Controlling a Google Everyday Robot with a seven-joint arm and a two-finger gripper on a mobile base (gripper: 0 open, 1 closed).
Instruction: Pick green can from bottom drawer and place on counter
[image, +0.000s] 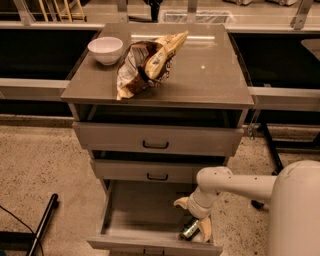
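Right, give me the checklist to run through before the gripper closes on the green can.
1. Bottom drawer pulled out: ok.
2. Green can in sight: ok, it lies on its side near the drawer's front right.
3. Gripper down inside the drawer at the can, fingers spread: ok.
4. Can squarely between the fingers: cannot tell.
5. Room on the counter: ok, the chip bag and white bowl sit left of centre and the right side is bare.
6. Lift path past the middle drawer: cannot tell.
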